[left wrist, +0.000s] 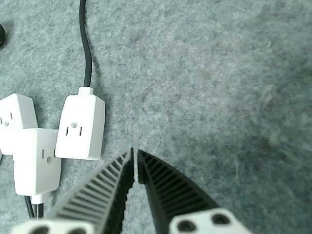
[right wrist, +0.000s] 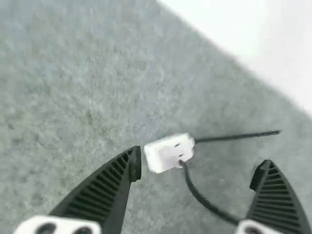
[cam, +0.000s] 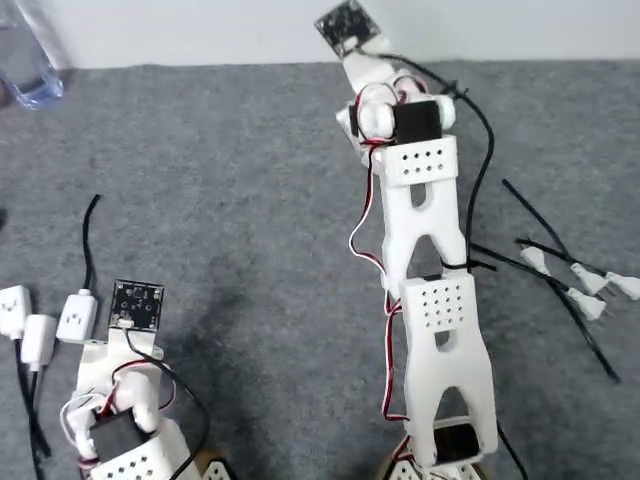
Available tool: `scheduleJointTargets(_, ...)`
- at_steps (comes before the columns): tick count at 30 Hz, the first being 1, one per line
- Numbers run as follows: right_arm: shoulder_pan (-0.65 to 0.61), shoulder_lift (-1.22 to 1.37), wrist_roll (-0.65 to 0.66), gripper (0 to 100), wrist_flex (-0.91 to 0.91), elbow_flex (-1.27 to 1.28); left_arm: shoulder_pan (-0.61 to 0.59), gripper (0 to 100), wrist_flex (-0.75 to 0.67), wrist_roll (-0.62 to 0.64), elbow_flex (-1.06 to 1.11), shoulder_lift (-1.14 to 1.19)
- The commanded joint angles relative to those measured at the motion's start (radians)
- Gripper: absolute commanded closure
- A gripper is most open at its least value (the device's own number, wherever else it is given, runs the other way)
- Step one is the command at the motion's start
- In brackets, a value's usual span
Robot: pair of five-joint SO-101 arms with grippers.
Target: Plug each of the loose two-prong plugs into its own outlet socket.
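Left tool [left wrist: 135, 155] pressed together beside a socket [left wrist: 80, 126], right tool [right wrist: 200, 164] spread, arm outstretched.

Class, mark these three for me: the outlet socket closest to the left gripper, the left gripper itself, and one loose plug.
outlet socket [left wrist: 80, 127]: left wrist view, on its slotted white face.
left gripper [left wrist: 135, 156]: left wrist view, midway between its touching fingertips.
loose plug [cam: 591, 306]: high view, on its white body.

A grey, felt-like mat [cam: 250, 200] covers the table. Along the top edge of the high view runs a plain white wall [cam: 200, 30]. A clear container [cam: 25, 60] stands in the upper left corner.
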Motion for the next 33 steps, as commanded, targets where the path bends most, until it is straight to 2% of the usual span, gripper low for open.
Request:
scheduleJointTargets(1, -0.013, -0.160, 0.005, 65.6, 0.025, -0.049, -0.003, 98, 0.006, -0.009, -0.010, -0.008)
scheduleJointTargets(5, -0.031, -0.265, 0.005, 65.6, 0.094, -0.049, -0.003, 98, 0.006, -0.009, -0.010, -0.008)
scheduleJointTargets(11, -0.139, -0.403, -0.002, 65.6, 0.232, -0.048, -0.002, 98, 0.003, -0.009, -0.010, -0.008)
scheduleJointTargets(15, -0.154, -0.456, -0.130, 65.6, 0.231, -0.048, -0.002, 98, 0.003, -0.009, -0.010, -0.008)
scheduleJointTargets(19, -0.159, -0.463, -0.183, 65.6, 0.232, -0.043, -0.002, 98, 0.005, -0.009, -0.010, -0.008)
scheduleJointTargets(29, -0.271, -0.544, -0.315, 65.6, 0.232, 0.173, -0.002, 98, 0.005, -0.009, -0.010, -0.008)
scheduleJointTargets(33, -0.380, -0.591, -0.267, 65.6, 0.231, 0.328, -0.002, 98, 0.006, -0.009, -0.010, -0.008)
